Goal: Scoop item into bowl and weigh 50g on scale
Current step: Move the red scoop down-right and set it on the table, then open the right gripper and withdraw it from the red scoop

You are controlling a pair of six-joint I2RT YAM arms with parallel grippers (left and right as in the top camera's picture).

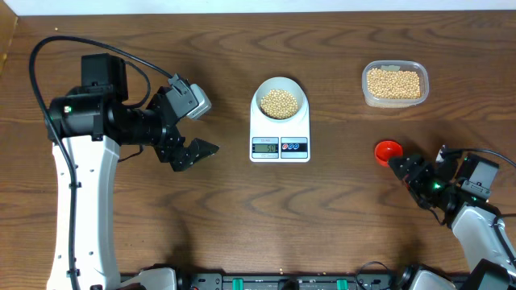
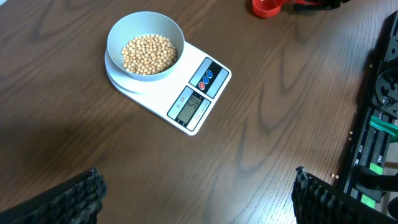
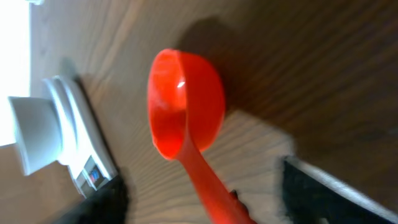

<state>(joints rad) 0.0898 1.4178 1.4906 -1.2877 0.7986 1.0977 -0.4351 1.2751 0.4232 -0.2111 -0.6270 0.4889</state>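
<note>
The pale bowl [image 1: 280, 87] stands on the white scale [image 1: 280, 138] at the table's middle and holds a heap of beige beans [image 1: 279, 102]. The left wrist view shows bowl [image 2: 144, 26], beans [image 2: 147, 53] and scale [image 2: 198, 94] with its display lit. My left gripper [image 1: 192, 152] is open and empty, left of the scale; its fingers [image 2: 196, 196] are wide apart. An empty red scoop [image 1: 388, 150] lies on the table to the right. My right gripper [image 1: 409, 172] is open, its fingers [image 3: 205, 196] on both sides of the scoop's handle [image 3: 205, 180], apart from it.
A clear plastic tub [image 1: 394, 101] with more beans [image 1: 393, 83] stands at the back right, beyond the scoop. The scale [image 3: 71, 134] shows at the left of the right wrist view. A black equipment rail [image 2: 379, 124] runs along the table's front edge.
</note>
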